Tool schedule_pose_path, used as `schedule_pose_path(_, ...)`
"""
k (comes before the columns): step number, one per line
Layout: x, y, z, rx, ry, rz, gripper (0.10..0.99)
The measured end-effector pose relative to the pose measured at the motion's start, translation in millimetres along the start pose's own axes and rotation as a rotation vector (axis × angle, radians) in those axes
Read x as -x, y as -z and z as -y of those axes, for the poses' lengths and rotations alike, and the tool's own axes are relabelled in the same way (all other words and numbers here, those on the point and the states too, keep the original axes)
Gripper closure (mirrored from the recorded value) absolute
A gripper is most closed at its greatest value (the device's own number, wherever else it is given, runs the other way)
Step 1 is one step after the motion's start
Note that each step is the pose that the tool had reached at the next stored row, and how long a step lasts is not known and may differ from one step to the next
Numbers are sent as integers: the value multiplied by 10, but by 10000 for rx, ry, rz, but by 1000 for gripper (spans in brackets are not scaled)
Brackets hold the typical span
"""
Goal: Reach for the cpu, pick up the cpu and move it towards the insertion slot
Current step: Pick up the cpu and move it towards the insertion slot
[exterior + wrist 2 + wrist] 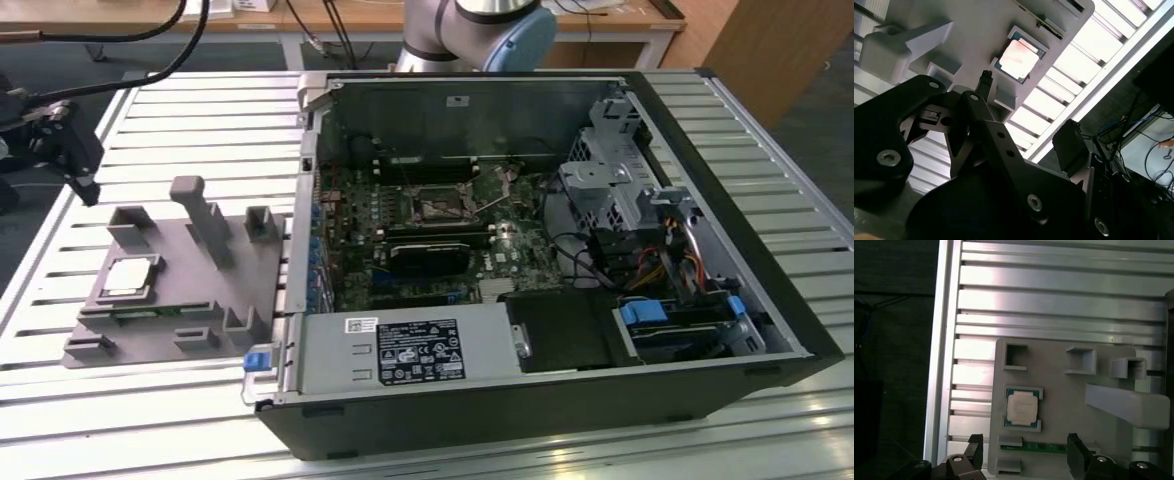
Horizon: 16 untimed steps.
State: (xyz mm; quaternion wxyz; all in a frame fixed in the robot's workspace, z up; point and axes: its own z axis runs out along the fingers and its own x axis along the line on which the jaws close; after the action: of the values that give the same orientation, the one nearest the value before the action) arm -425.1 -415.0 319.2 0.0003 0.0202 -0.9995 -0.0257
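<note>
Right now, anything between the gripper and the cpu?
Nothing visible. The gripper, jaws open, is clear of the grey plate; the cpu lies uncovered in its recess, the upright blocks off to one side.

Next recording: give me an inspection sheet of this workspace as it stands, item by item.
Surface: slatted metal table, carrying a grey plate and an open computer case.
Job's things: cpu lies in the plate's recess; insertion slot is on the motherboard inside the case.
Clutter: nothing seen.
Grippers: gripper open, holding nothing, apart from the cpu.
Cables: black cable above the table; coloured wires inside the case.
Surroundings: wooden desk behind the arm's base.
</note>
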Motion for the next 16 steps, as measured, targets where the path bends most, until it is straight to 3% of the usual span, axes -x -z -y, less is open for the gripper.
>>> schedule_pose_path(7,-1,-126,19,90,1,5,325)
schedule_pose_path(16,0,-289,29,96,3,4,325)
